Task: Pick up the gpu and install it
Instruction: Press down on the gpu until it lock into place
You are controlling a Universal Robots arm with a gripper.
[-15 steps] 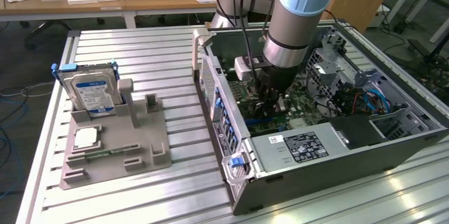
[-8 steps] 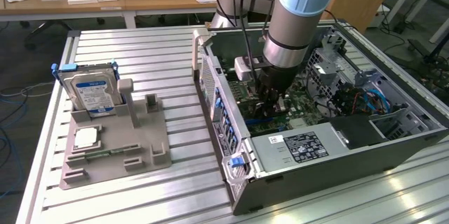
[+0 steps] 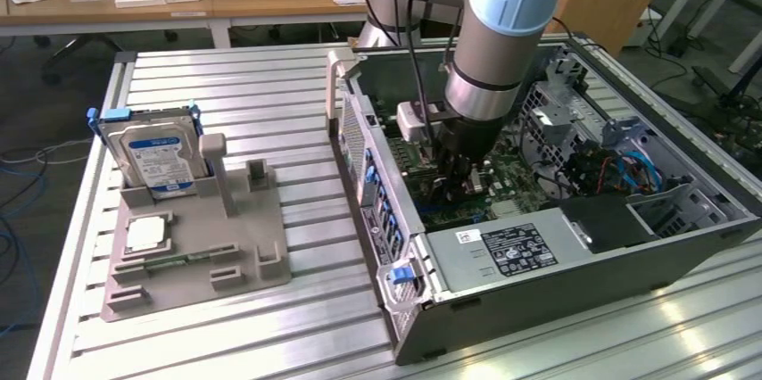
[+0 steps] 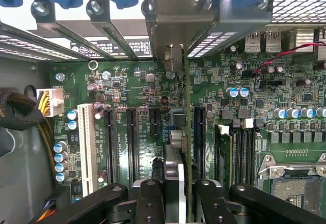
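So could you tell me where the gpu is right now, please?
The gpu stands edge-on over the motherboard inside the open computer case, between the black expansion slots, gripped by the claw on the exterior view's right.

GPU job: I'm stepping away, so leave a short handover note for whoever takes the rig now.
Gripper: shut on the gpu, holding it edge-on from above.
Position: the arm reaches down into the open computer case; the gpu stands over the motherboard, in line with the expansion slots.
Elsewhere: the hard drive and processor chip sit on the grey holder on the exterior view's left.
Done: gpu picked up and brought into the case.
Left: whether it is seated in a slot cannot be told; it is not released.
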